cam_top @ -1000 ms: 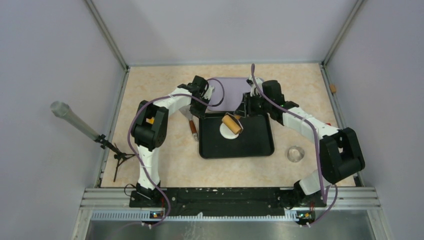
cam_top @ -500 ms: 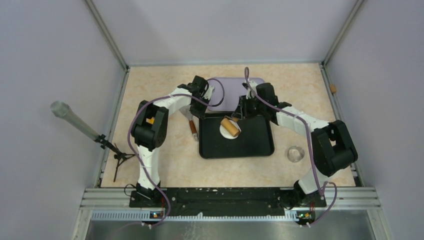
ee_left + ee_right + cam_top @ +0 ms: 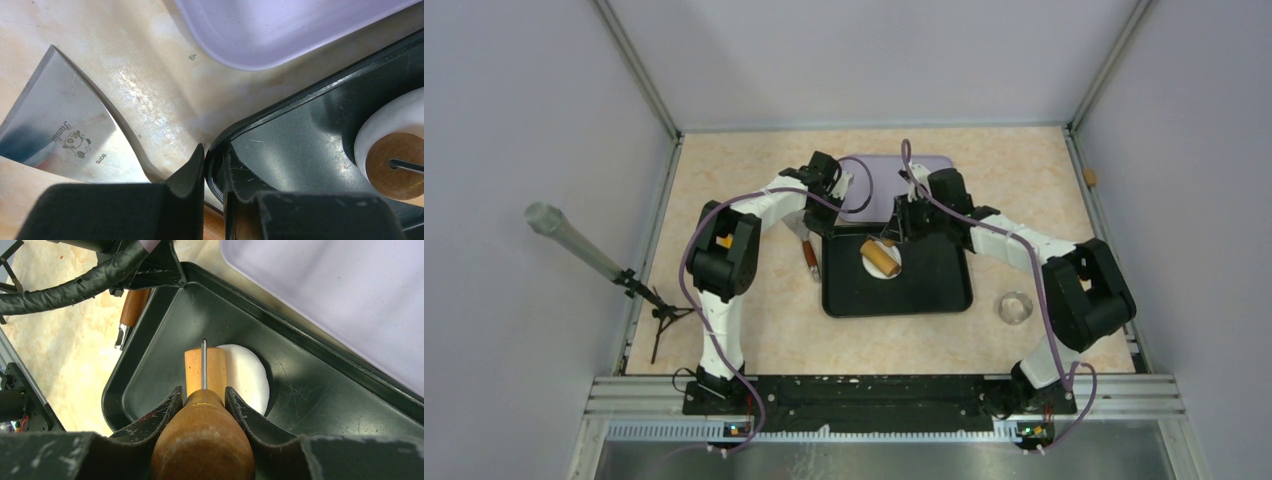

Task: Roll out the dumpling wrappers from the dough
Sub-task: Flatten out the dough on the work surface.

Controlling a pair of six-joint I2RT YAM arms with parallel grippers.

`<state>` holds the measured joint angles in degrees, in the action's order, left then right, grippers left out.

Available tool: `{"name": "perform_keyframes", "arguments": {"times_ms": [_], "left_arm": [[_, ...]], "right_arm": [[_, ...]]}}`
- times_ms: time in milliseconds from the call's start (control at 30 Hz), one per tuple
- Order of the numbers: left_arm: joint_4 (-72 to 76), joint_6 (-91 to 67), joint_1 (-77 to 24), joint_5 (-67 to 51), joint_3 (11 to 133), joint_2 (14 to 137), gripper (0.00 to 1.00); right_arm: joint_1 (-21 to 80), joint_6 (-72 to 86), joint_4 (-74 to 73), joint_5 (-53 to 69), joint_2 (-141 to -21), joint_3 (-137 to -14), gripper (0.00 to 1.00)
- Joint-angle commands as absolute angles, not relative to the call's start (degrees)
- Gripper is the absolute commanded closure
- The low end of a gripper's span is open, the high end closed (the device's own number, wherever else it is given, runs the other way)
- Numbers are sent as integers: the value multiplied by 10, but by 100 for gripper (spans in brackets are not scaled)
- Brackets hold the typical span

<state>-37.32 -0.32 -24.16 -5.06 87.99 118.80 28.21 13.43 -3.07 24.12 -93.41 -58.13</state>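
The dough (image 3: 871, 269) is a flattened round white piece lying in the far left part of the black tray (image 3: 924, 290). A wooden roller (image 3: 881, 256) rests on it. My right gripper (image 3: 902, 233) is shut on the roller's brown handle (image 3: 202, 440), with the roller barrel (image 3: 205, 370) lying across the dough (image 3: 247, 377). My left gripper (image 3: 214, 160) is shut on the rim at the tray's (image 3: 300, 135) far left corner. In that view the dough (image 3: 380, 120) and the roller's end (image 3: 395, 165) show at the right. Dumpling wrappers are out of view.
A lilac tray (image 3: 889, 185) lies just behind the black one. A steel scraper (image 3: 809, 255) with a wooden handle lies beside the tray's left side, its blade (image 3: 60, 120) near my left fingers. A small glass dish (image 3: 1016, 307) stands right of the tray. A tripod-mounted rod (image 3: 574, 245) stands far left.
My right arm has shifted left, pushing the roller leftward and a little nearer over the dough. The left gripper has stayed on the tray's corner.
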Motion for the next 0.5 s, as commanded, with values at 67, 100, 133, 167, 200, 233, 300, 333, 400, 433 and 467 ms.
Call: {"name": "perform_keyframes", "arguments": {"times_ms": [67, 100, 133, 167, 200, 233, 300, 333, 400, 433, 467], "left_arm": [[-347, -13, -243, -13, 882, 1211, 100], [-346, -13, -243, -13, 882, 1211, 100], [-345, -13, -243, -12, 881, 1211, 100], [-346, -13, -243, -13, 881, 1211, 100], [-345, -13, -243, -14, 881, 1211, 100], [-345, -13, -243, -14, 881, 1211, 100], [-346, -13, -243, -14, 881, 1211, 100], [-345, -13, -243, -14, 881, 1211, 100], [-345, -13, -243, -13, 881, 1211, 100], [-345, -13, -243, -14, 881, 1211, 100], [-345, -13, -243, -14, 881, 1211, 100]], "right_arm": [[308, 77, -110, 192, -985, -546, 100], [311, 75, -111, 193, -986, -547, 100], [313, 74, -111, 193, -987, -547, 100], [315, 74, -110, 193, -986, -545, 100], [316, 74, -109, 193, -986, -546, 100], [317, 74, -109, 192, -986, -547, 100], [317, 75, -109, 192, -986, -545, 100], [317, 75, -108, 193, -986, -545, 100], [317, 76, -106, 194, -986, -544, 100], [317, 76, -104, 195, -987, -543, 100], [317, 76, -103, 197, -987, -544, 100]]}}
